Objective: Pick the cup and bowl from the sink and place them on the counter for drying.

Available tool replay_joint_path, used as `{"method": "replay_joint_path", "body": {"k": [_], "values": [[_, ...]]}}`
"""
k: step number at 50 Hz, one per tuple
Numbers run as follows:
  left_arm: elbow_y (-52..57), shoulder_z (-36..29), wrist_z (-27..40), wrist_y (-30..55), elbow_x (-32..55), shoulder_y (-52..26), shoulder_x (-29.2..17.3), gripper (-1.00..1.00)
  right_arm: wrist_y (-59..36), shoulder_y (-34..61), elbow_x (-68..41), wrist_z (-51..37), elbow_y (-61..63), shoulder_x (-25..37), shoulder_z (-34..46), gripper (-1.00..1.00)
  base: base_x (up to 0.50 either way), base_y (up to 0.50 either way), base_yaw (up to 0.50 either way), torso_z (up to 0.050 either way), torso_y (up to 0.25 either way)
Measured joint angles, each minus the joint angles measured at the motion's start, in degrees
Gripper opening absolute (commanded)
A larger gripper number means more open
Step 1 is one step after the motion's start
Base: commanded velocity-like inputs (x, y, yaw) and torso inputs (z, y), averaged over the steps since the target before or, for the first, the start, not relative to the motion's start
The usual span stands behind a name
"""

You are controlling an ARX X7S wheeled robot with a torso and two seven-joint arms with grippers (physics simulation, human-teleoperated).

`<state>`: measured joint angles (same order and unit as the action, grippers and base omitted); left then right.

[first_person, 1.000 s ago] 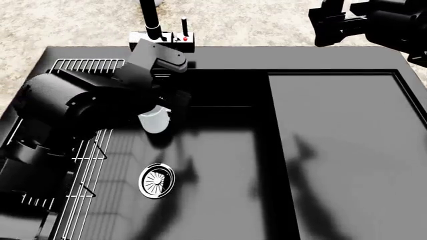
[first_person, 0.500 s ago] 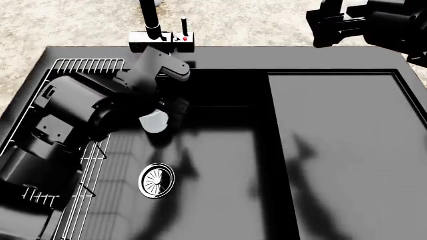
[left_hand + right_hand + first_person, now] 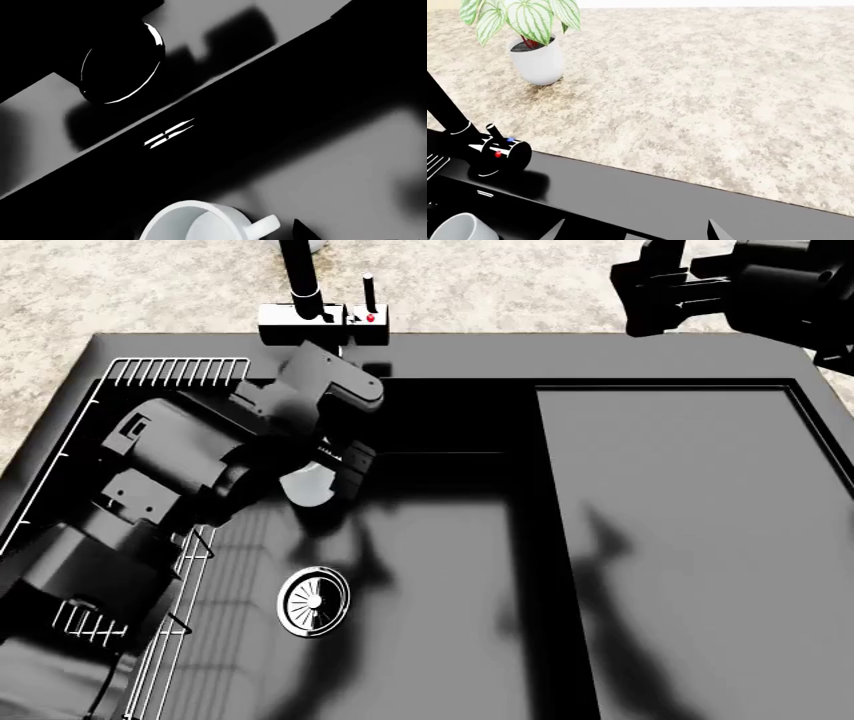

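Observation:
The white cup (image 3: pixel 307 486) stands on the floor of the black sink (image 3: pixel 441 570), near its back left. My left gripper (image 3: pixel 326 478) is down at the cup, open, with its jaws on either side of it. In the left wrist view the cup (image 3: pixel 192 224) shows its open mouth and handle, and one dark fingertip (image 3: pixel 303 233) stands just clear of the handle. My right gripper (image 3: pixel 634 232) hangs open and empty above the beige counter (image 3: pixel 707 90) behind the sink; it is the gripper (image 3: pixel 663 285) at the head view's top right. The bowl is out of view.
A white wire rack (image 3: pixel 174 375) runs along the sink's left side, partly under my left arm. The chrome drain (image 3: pixel 315 600) lies in front of the cup. The faucet (image 3: pixel 302 280) rises behind the basin, the drainboard (image 3: pixel 681 540) lies right, and a potted plant (image 3: pixel 534 45) stands on the counter.
My left arm has swung and turned over the rack, its gripper staying at the cup. The cup has barely shifted. The right arm has hardly moved.

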<state>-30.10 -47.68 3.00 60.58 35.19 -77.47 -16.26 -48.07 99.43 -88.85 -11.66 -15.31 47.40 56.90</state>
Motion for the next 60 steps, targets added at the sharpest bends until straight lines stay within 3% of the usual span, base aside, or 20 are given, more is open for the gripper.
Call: {"method": "replay_joint_path", "body": {"k": [15, 60], "values": [[-4.41, -2.62, -1.53, -3.12, -2.35, -0.66, 1.35, 1.0, -0.25, -0.14, -0.74, -0.23, -0.32, -0.08, -0.37, 1.0, 0.0, 0.0, 0.0, 0.0, 0.0], [-19.97, -0.08, -5.75, -9.29, -4.98, -3.02, 6.06, 1.0, -0.79, -0.7, -2.36, -1.83, -1.18, -0.42, -1.42, 1.0, 0.0, 0.0, 0.0, 0.0, -0.003]]}}
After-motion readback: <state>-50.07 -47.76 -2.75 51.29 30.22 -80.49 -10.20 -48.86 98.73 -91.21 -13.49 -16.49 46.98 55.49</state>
